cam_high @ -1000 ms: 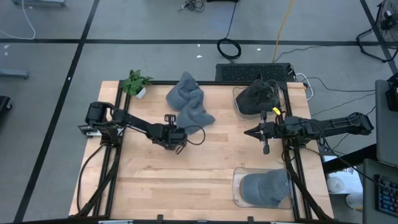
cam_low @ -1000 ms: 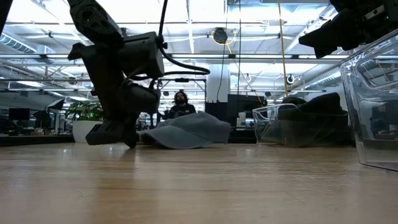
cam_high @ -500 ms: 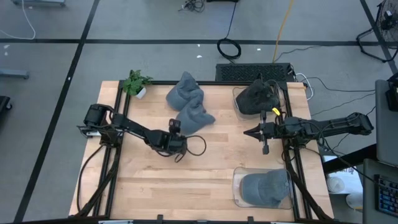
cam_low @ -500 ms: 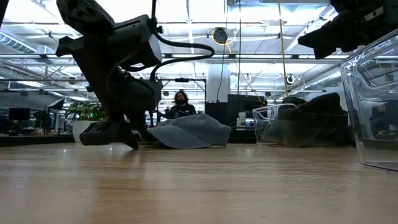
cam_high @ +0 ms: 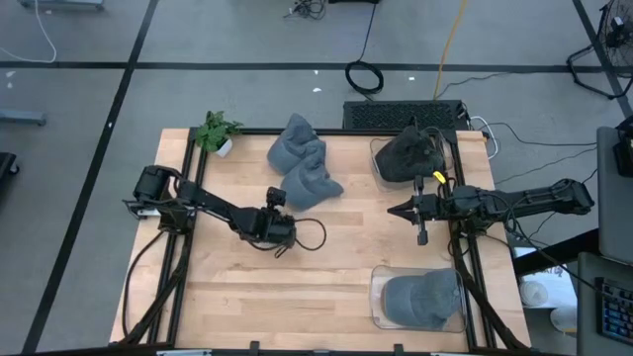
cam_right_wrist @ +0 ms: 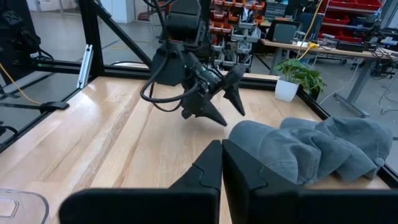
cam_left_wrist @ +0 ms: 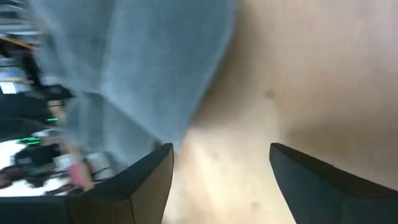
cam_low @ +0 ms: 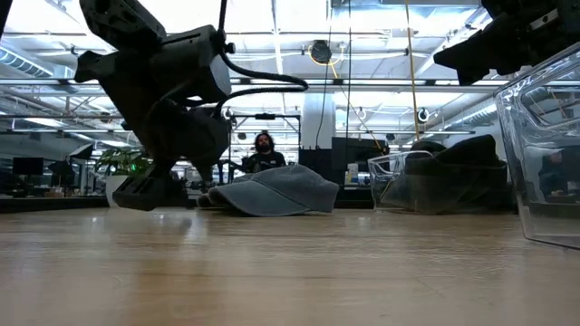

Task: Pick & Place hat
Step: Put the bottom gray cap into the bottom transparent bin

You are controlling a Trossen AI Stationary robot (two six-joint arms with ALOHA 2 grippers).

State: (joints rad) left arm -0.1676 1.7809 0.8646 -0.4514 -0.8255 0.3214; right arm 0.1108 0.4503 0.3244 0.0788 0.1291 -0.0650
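Dark fingers of the left gripper [cam_high: 282,196] are standing wide apart and holding nothing, hovering low over the wooden table [cam_high: 326,267] just beside the nearer grey hat [cam_high: 309,185]. That hat is lying near the table's far edge, touching a second grey hat [cam_high: 294,141] behind it. Being soft cloth, it is probably light and floppy, so a pinch on the crown would only bunch fabric; the stiffer brim or its seam looks the safer hold. The right gripper [cam_high: 396,210] is waiting pressed together, well apart, between two clear bins [cam_high: 376,297].
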